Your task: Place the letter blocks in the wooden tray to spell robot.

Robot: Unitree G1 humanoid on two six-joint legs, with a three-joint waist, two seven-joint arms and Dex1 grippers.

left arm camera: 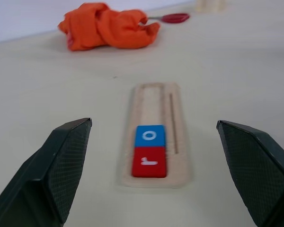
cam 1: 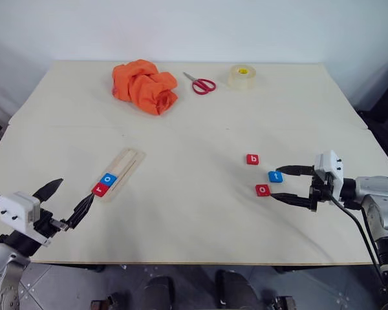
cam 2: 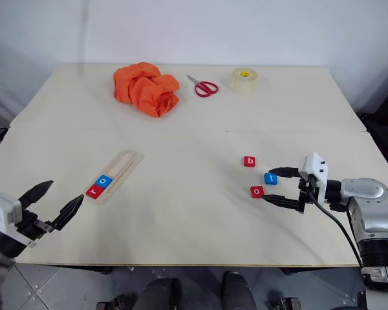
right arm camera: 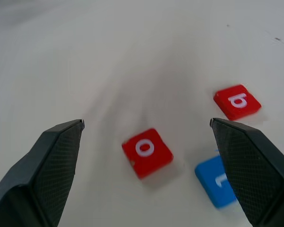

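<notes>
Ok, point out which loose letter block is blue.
The t block, lying between the red b block and the red o block beside the open right gripper. The other blue block sits in the wooden tray.

probably a lab: bare pale table (cam 1: 200, 129), plain white wall (cam 1: 194, 26)

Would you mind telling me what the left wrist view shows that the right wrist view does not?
Left wrist view: the wooden tray holding a red r block and a blue o block, with an orange cloth and red scissors beyond. Right wrist view: three loose blocks on the table, a red o, a red b and a blue t. Both share open black fingers over the pale tabletop.
</notes>
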